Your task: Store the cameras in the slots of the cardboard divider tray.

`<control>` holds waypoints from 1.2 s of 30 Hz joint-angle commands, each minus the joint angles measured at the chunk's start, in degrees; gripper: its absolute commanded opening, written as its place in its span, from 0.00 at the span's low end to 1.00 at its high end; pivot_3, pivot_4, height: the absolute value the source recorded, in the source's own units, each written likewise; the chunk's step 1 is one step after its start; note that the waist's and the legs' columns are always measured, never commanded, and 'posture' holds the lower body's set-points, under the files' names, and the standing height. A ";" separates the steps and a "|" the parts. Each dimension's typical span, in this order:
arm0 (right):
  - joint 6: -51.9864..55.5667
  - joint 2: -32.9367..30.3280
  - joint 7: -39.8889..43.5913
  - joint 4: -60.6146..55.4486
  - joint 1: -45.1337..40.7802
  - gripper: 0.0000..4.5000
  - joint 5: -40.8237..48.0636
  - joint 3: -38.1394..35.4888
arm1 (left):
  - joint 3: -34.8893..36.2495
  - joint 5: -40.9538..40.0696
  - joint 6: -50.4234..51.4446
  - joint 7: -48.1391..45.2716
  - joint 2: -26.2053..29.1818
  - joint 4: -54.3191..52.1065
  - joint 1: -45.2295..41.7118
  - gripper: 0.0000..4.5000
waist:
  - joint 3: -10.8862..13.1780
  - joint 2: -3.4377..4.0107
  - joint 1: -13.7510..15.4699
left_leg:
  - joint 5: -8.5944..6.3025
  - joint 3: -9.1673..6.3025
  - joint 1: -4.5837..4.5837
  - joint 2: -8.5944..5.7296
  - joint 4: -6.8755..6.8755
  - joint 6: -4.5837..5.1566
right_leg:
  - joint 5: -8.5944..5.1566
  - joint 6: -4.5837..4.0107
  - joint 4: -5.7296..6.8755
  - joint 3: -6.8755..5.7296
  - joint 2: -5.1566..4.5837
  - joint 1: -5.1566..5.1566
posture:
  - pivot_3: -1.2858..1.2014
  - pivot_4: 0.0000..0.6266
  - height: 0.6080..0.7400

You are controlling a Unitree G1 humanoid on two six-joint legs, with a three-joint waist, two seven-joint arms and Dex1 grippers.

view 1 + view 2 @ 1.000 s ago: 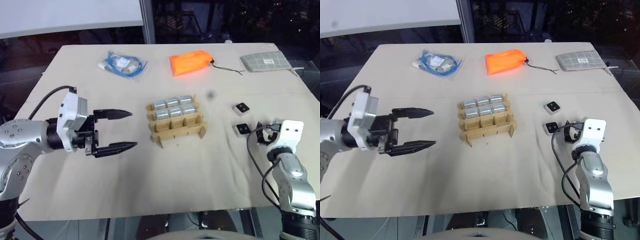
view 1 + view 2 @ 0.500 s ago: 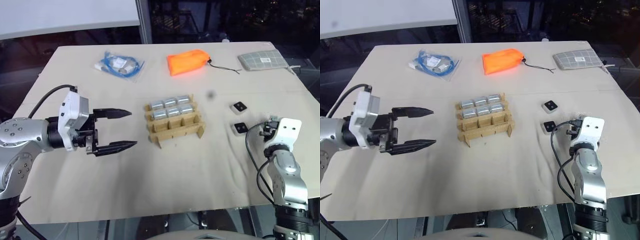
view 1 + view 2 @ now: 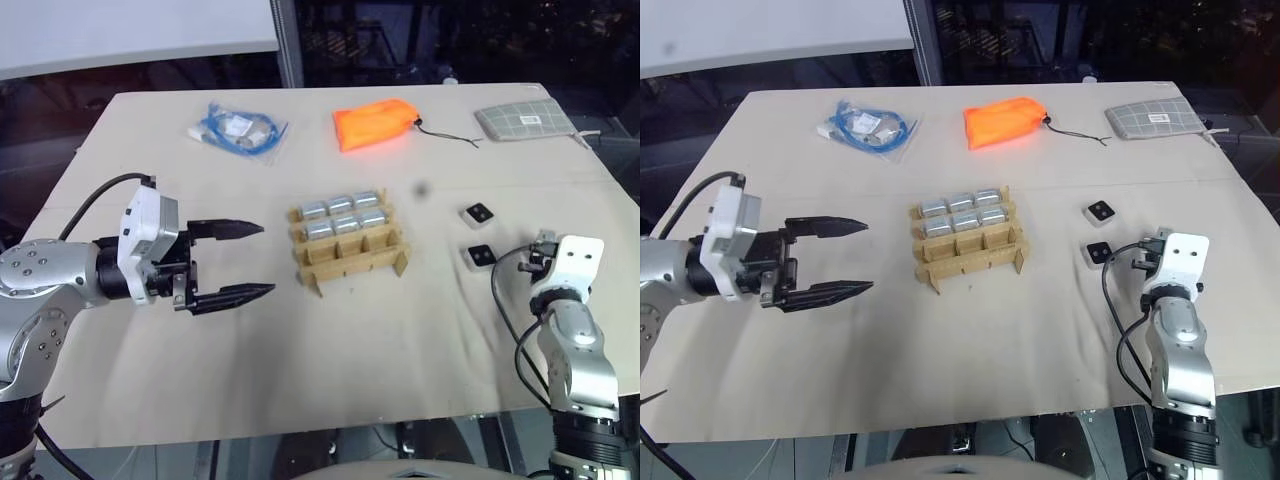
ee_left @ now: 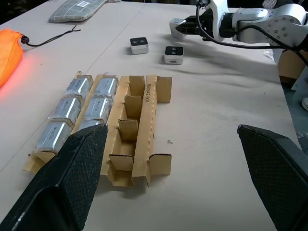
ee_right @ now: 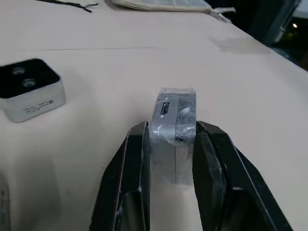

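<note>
right pincer (image 5: pixel 171 139) pinches a silver block (image 5: pixel 173 120), seemingly lengthwise along its fingers; left pincer (image 3: pixel 243 262) spread

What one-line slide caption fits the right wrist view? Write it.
Right gripper shut on a wrapped silver block; a camera sits nearby.

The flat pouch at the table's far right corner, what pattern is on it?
The flat pouch is grey with a pale checked grid, clearest in the right eye view.
</note>
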 commanded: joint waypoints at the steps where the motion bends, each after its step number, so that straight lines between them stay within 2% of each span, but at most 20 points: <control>1: -2.15 -6.22 11.68 -3.58 -3.88 0.15 8.33 -3.16 | 2.25 0.02 -0.82 -0.84 0.17 -0.34 -0.02 1.00 | 0.04 0.03 -0.01 | 0.00 0.02 0.00 0.00 0.01 0.00 | 0.00 0.01 0.00 0.03 0.00 0.00 | 0.52 0.24 1.00; 8: 3.49 -16.11 38.85 -2.44 -12.48 0.15 25.91 1.00 | 2.74 1.69 -2.09 -0.82 -0.58 1.82 0.33 1.00 | 0.07 0.03 0.05 | -0.12 0.00 0.04 0.09 0.00 0.20 | 0.01 -0.01 0.01 0.03 0.16 0.00 | 0.52 0.24 1.00; 13: 5.09 -15.06 53.67 4.30 -25.29 0.15 30.48 9.30 | 5.46 2.41 -2.45 -0.02 -1.92 1.94 3.35 1.00 | 0.16 0.03 -0.35 | -0.15 0.13 0.04 0.08 0.02 0.26 | 0.02 0.00 0.01 0.15 0.14 -0.04 | 0.52 0.24 1.00; 20: -0.71 -9.84 71.16 15.82 -36.65 0.15 26.45 21.24 | 12.47 1.72 -0.77 1.97 -2.93 -1.75 10.51 1.00 | 0.22 -0.10 0.19 | -0.03 0.04 -0.16 0.10 0.02 0.06 | 0.02 -0.01 0.02 0.00 0.08 -0.16 | 0.52 0.24 1.00; 25: -11.76 -6.26 81.33 26.89 -42.58 0.15 19.97 26.91 | 17.95 1.36 0.60 3.35 -4.18 -5.55 16.35 1.00 | 0.25 -0.10 0.16 | -0.01 -0.17 -0.72 0.07 0.22 0.03 | 0.03 0.00 0.06 -0.22 0.00 -0.54 | 0.52 0.24 1.00; 31: -21.40 -0.85 88.12 39.67 -48.95 0.15 15.88 28.63 | 22.39 0.10 2.54 5.60 -6.12 -10.25 20.88 1.00 | 0.26 -0.09 -0.09 | 0.01 -0.26 -0.71 0.05 0.23 -0.01 | 0.04 -0.01 0.09 -0.35 0.02 -0.52 | 0.52 0.24 1.00; 36: -30.80 2.87 88.02 49.80 -52.90 0.15 10.68 29.23 | 24.16 -0.30 3.27 6.92 -7.16 -12.21 22.85 1.00 | 0.27 -0.08 -0.08 | 0.03 -0.27 -0.71 0.05 0.23 -0.04 | 0.04 -0.02 0.10 -0.38 0.03 -0.52 | 0.52 0.24 1.00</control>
